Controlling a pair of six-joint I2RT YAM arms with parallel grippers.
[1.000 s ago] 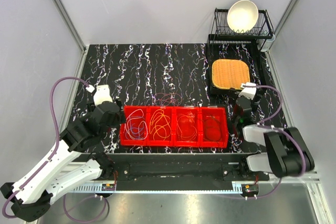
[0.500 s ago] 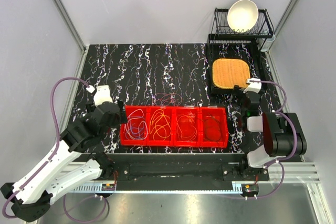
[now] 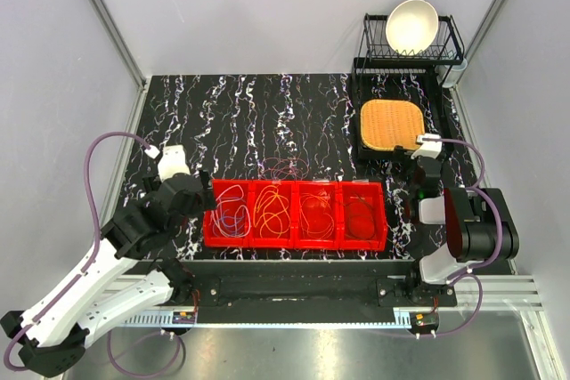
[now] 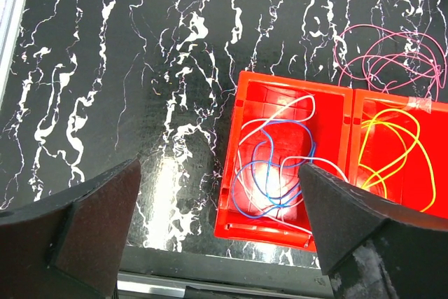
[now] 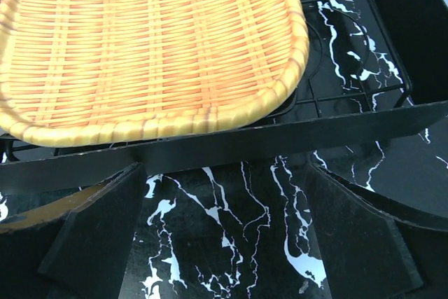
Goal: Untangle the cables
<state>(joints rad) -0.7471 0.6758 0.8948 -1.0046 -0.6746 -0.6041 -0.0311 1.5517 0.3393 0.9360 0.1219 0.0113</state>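
Cables [image 3: 273, 211] are mostly sitting in the red tray [image 3: 294, 244], which has 4 compartments in a row near the front edge of the table [image 3: 249, 113]. Counting from the left: compartment 1 has the white and blue wires [image 3: 233, 211] looped over each other, 2 has the yellow and orange loops [image 3: 272, 202], 3 has an orange-red loop [image 3: 318, 211], and 4 has a dark red one [image 3: 361, 214]. 1 more, the maroon loop [image 3: 285, 168], lies on the bare table just behind the tray, right up against its back wall.

Left gripper [image 3: 200, 191] hangs over the left end of the tray with its fingers spread wide and nothing between them. From the left wrist cam you look straight down between the left gripper [image 4: 219, 169] fingers at the white and blue wires [image 4: 269, 173]. The yellow loop [image 4: 392, 145] shows next door, and the maroon loop [image 4: 388, 57] lies beyond the tray rim [image 4: 294, 82].

Right gripper [image 3: 415, 159] is well off to the right of the tray, also spread open and holding nothing. It's pointed at the wicker basket [image 3: 390, 125]. The right wrist cam shows the basket [image 5: 140, 40] resting on a black wire rack [image 5: 280, 141] just ahead of the right gripper [image 5: 224, 169].

A white bowl [image 3: 411, 26] stands tilted in the dish rack [image 3: 450, 42] at the back right.
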